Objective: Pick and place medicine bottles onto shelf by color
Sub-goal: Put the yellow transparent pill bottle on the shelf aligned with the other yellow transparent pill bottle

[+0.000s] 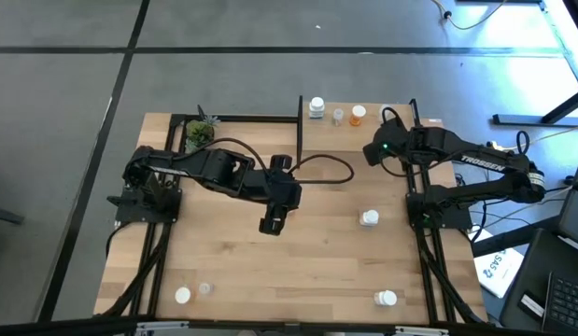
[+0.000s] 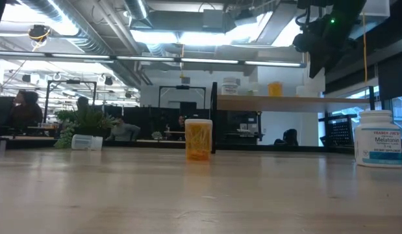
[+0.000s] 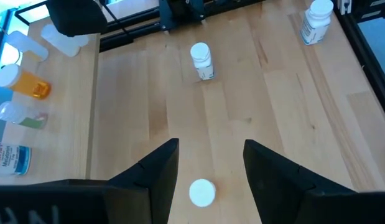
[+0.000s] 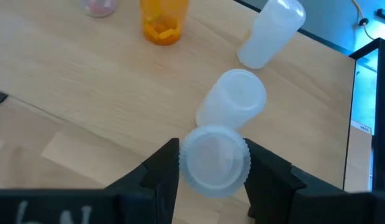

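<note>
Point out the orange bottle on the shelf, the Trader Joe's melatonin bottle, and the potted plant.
orange bottle (image 4: 162,18): right wrist view, on its orange body.
Trader Joe's melatonin bottle (image 2: 378,139): low view, on its printed label.
potted plant (image 1: 199,133): high view, on its green leaves, at the table's far left corner.

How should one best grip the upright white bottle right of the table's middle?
Probably by its round sides near the top, coming straight down: the white bottle stands upright and alone on the table, so fingers fit on both sides.
</note>
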`<state>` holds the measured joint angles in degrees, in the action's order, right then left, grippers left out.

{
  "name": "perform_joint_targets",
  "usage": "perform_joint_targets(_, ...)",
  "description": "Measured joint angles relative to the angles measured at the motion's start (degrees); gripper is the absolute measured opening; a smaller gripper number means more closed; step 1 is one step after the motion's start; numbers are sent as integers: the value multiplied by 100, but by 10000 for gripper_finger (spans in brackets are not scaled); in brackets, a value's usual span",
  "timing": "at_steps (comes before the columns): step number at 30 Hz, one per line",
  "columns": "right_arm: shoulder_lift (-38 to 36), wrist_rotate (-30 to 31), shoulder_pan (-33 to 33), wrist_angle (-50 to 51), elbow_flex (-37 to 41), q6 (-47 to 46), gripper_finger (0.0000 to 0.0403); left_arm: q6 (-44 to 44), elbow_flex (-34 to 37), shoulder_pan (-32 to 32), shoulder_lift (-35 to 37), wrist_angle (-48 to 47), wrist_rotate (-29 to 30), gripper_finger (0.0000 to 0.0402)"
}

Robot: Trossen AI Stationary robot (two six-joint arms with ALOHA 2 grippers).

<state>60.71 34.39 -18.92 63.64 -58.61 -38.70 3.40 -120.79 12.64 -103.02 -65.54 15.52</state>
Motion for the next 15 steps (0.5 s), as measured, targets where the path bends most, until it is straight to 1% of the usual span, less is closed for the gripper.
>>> perform_joint_targets(8,0,98,0,1,0,27,155,1,0,0,0,0,0,174)
perform_joint_targets(12,0,-324,0,76,0,50,155,2,0,0,0,0,1,174)
perform_joint_targets(15,0,-450,1,74,0,149,155,2,0,0,0,0,-1,174)
